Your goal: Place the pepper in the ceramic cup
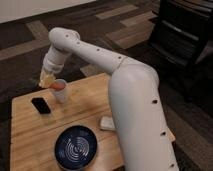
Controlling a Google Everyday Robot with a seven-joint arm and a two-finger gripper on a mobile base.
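Observation:
The white ceramic cup (60, 92) stands at the back left of the wooden table (90, 105). An orange-red patch, the pepper (58, 85), shows at the cup's mouth; I cannot tell whether it rests inside or hangs just above the rim. My gripper (47, 80) hangs at the cup's upper left edge, at the end of the white arm (95, 52) that reaches in from the right. The gripper touches or nearly touches the pepper's left end.
A black phone-like slab (41, 105) lies left of the cup. A dark blue ringed bowl (76, 146) sits at the table's front. A flat white block (106, 122) lies beside the arm's bulky base (140, 115). A dark chair (185, 35) stands at the back right.

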